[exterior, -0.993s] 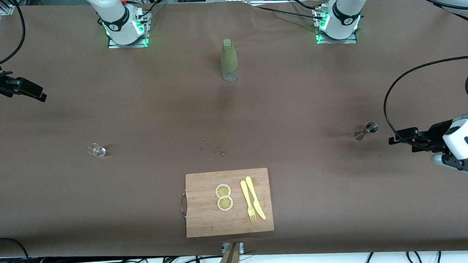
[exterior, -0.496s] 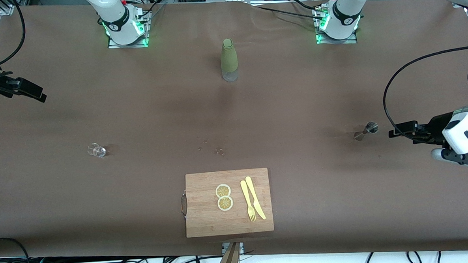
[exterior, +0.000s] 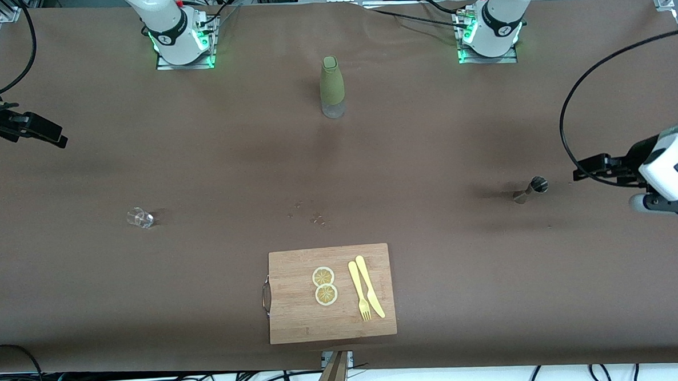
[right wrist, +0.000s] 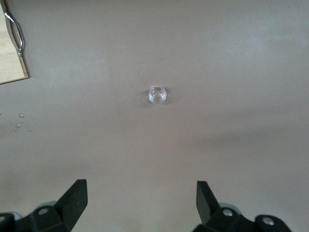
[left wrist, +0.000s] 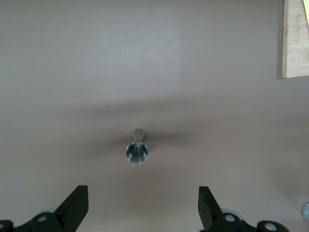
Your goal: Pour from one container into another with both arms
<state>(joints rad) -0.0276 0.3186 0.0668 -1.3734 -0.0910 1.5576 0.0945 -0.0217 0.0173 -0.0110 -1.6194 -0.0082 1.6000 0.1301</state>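
No legible brand, label or writing on any item. Surface: brown matte table cover (exterior: 492, 298); cable bundles hang off its camera-side edge. Right gripper (exterior: 56, 136), jaws spread, empty, hangs over the right arm's end of the table. Small clear glass (exterior: 140, 217), upright, stands alone with bare cover all round. Scatter of small clear droplets lies mid-table. Wooden cutting board (exterior: 299, 324) with metal handle, near the camera-side edge, carries two lemon slices (exterior: 324, 285) and a yellow fork (exterior: 359, 290) beside a yellow knife (exterior: 370, 285). Green-sleeved bottle (exterior: 332, 86), upright, stands between the two arm bases. Steel jigger (exterior: 530, 189) stands toward the left arm's end. Left gripper (exterior: 592, 165), jaws spread, empty, hangs near the jigger, apart from it.
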